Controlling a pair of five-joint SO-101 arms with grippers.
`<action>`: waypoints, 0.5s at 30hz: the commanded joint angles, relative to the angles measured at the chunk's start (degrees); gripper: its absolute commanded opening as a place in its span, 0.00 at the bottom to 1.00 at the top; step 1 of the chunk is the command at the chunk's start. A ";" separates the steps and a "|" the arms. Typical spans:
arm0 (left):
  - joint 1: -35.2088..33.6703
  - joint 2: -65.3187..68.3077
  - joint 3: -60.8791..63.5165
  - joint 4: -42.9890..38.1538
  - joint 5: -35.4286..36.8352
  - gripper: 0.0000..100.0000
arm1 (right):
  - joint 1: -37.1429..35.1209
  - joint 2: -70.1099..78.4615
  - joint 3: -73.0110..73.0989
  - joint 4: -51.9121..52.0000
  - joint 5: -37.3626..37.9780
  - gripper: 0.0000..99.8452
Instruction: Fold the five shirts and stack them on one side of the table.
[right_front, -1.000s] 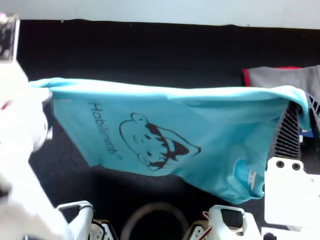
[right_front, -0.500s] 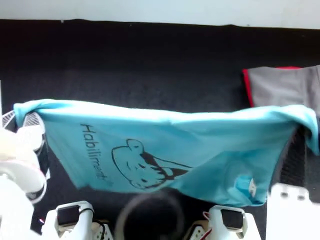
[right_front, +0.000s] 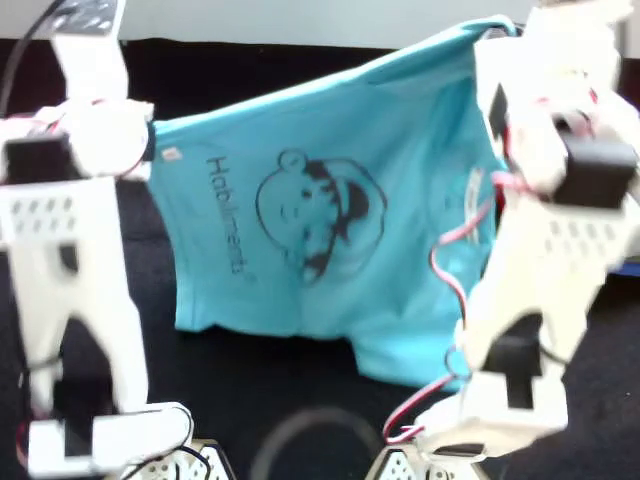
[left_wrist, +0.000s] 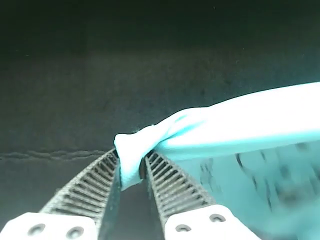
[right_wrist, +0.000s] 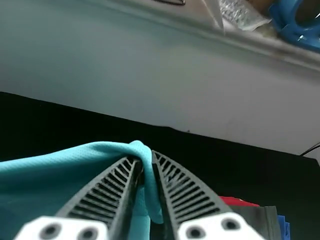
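Clamping teal shirt (right_front: 400, 150), left fingers' (left_wrist: 90, 190) tips cloth-hidden

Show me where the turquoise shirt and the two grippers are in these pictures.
turquoise shirt (right_front: 400, 280): high view, plain cloth beside the printed figure.
left gripper (left_wrist: 132, 157): left wrist view, midway between its fingertips.
right gripper (right_wrist: 144, 162): right wrist view, midway between its fingertips.
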 joint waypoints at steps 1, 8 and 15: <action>1.19 9.45 -11.74 -1.05 0.26 0.01 | -0.31 5.32 -1.27 -2.15 -0.35 0.01; 1.10 25.54 -26.95 2.90 0.00 0.01 | -0.31 10.77 -0.57 -1.54 -0.44 0.01; 1.54 39.43 -30.90 2.81 0.00 0.01 | -0.40 18.68 -0.66 5.85 -0.62 0.01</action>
